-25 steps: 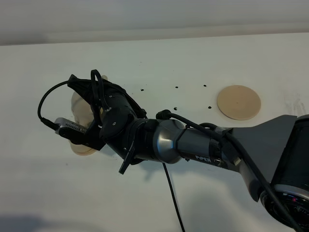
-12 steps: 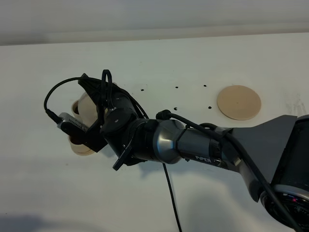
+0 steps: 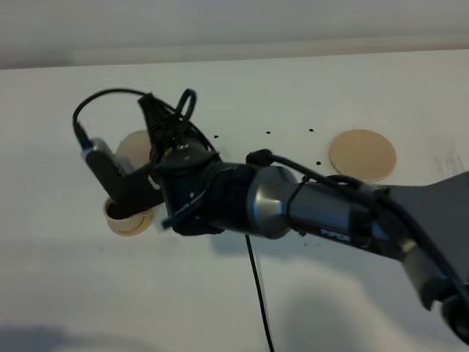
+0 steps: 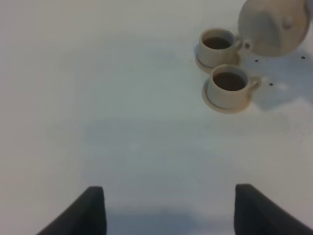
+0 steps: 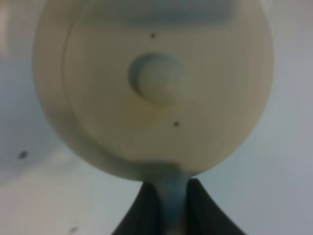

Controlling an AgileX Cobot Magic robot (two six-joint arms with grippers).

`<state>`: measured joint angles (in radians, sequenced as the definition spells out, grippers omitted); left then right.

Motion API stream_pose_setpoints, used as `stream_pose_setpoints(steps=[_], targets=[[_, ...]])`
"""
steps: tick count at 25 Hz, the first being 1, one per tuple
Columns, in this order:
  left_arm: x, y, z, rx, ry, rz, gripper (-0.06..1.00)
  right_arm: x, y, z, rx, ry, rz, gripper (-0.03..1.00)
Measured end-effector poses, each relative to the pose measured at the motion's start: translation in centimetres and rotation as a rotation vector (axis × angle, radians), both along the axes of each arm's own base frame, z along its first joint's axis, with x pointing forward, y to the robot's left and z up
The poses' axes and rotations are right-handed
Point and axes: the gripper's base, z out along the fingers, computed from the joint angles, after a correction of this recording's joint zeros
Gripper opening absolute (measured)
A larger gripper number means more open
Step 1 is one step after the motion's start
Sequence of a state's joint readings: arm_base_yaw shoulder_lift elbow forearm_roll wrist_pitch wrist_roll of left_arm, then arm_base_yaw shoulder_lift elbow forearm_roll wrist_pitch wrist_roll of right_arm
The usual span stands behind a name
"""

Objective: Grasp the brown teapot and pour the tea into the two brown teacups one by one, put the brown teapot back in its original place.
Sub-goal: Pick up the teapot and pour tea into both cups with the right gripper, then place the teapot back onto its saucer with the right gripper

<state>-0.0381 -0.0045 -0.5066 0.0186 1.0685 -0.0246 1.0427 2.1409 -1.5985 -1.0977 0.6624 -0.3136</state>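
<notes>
The brown teapot [image 5: 151, 88] is a squat, rounded, pale tan ceramic piece with a small round knob at the centre of its lid; the right wrist view looks straight down on that lid, which fills most of the picture. The right gripper [image 5: 166, 196] is clamped on the loop handle, its two dark fingers [image 5: 142, 210] pressed against either side of it. In the left wrist view the teapot hangs in the air just beside the farther of the two brown teacups [image 4: 217, 46] — two matching small tan cups with side handles, each on its own small saucer, both holding dark liquid, standing side by side. One flat round tan disc [image 3: 362, 155] lies well apart on the white table [image 3: 293, 293], bare. The left gripper [image 4: 168, 208] stands with its fingers spread apart over bare table, holding nothing.
</notes>
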Motion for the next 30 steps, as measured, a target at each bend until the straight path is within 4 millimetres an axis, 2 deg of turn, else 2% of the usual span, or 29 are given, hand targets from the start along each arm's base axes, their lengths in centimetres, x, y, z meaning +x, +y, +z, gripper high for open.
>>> stream_pose_setpoints(steps=[6, 11, 15, 22, 25, 30], targets=[[0.0, 0.0, 0.0, 0.000, 0.000, 0.000, 0.53, -0.6, -2.1, 2.7, 0.144, 0.167, -0.231, 0.09], [0.0, 0.0, 0.0, 0.000, 0.000, 0.000, 0.53, -0.2, -4.8, 3.8, 0.296, 0.396, -0.517, 0.09], [0.0, 0.0, 0.0, 0.000, 0.000, 0.000, 0.53, 1.3, -7.3, 4.3, 0.357, 0.547, -0.733, 0.09], [0.0, 0.0, 0.0, 0.000, 0.000, 0.000, 0.53, 4.7, -12.6, 3.9, 0.430, 0.729, -1.013, 0.09], [0.0, 0.0, 0.0, 0.000, 0.000, 0.000, 0.53, 4.7, -13.1, 3.8, 0.436, 0.805, -1.054, 0.09], [0.0, 0.0, 0.0, 0.000, 0.000, 0.000, 0.53, 3.4, -11.9, 3.7, 0.451, 0.933, -1.038, 0.09]])
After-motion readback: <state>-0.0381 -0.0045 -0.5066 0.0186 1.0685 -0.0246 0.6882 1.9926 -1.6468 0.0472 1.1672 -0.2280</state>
